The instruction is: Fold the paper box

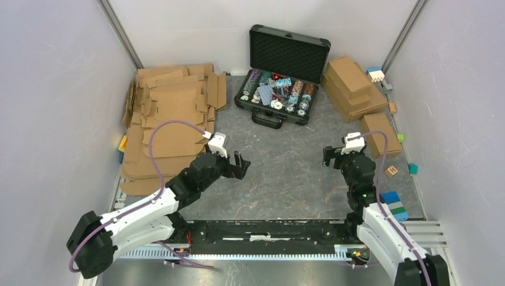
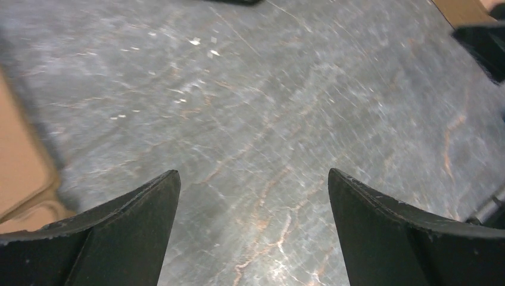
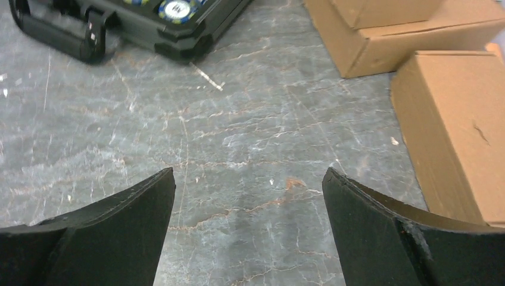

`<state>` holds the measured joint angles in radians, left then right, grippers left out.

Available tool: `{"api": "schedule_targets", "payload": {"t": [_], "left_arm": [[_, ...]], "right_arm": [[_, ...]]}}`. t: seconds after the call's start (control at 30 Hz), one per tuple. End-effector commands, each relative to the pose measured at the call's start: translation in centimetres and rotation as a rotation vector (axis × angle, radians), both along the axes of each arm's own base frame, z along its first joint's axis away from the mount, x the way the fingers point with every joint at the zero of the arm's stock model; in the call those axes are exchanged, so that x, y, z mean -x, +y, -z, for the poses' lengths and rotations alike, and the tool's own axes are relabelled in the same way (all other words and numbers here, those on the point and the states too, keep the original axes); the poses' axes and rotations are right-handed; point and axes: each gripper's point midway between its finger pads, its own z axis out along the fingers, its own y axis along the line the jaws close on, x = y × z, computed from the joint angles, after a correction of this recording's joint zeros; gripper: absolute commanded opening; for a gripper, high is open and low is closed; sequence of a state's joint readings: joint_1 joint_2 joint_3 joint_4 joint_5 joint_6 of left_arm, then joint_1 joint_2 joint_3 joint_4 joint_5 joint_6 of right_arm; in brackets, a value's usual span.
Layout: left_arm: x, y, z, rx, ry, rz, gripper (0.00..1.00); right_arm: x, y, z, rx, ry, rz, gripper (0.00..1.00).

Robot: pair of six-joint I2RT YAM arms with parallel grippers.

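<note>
1. The paper box [image 1: 380, 134] is sitting on the grey table [image 1: 286, 179], just beside the right gripper [image 1: 331, 156] and not touching it. It is plain brown cardboard with a flat top and straight edges.
2. The right gripper's black fingers [image 3: 107, 232] are spreading wide and holding nothing.
3. The left gripper [image 1: 241, 165] is gaping wide too, with only bare table under it.
4. The table is looking smooth, with thin pale and rusty lines like stone.
5. Open room is lying between the grippers. Flat brown blanks [image 1: 170, 119] are crowding the left edge. A black case [image 1: 286, 77] with a bumpy lid is sitting at the back, beside stacked brown boxes [image 1: 351, 89].
</note>
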<state>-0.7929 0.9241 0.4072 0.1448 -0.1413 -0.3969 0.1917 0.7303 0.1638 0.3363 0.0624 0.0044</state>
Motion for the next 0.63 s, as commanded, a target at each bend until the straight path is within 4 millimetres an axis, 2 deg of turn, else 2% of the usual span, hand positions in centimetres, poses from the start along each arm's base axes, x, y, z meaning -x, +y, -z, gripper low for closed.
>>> {"api": "schedule_targets", "payload": {"t": [0.0,0.07,0.13,0.3,0.5,0.6], "left_arm": [[-2.0,5.2,-1.1,-0.008,-0.055,-0.309,1.00],[-2.2,7.4,-1.5,-0.006,-0.080,-0.423,1.00],[-2.2,8.7,-1.7,0.012,-0.109,-0.475,1.00],[-1.2,8.0,-2.5,0.027,-0.157,-0.375,1.00],[-1.1,9.2,-3.3,0.060,-0.190,-0.419,1.00],[-1.1,9.1,-3.2,0.059,-0.187,-0.418,1.00]], "right_arm": [[0.4,-2.3,-2.9,-0.125,-0.121,0.173,0.98],[1.2,-3.0,-2.4,-0.107,-0.100,0.202,0.98],[1.9,-3.0,-2.0,-0.097,-0.077,0.192,0.98],[2.6,-2.4,-1.9,-0.140,-0.103,0.165,0.98],[2.8,-2.4,-1.2,-0.180,-0.107,0.179,0.98],[2.7,-2.5,-0.7,-0.190,-0.076,0.192,0.98]]}}
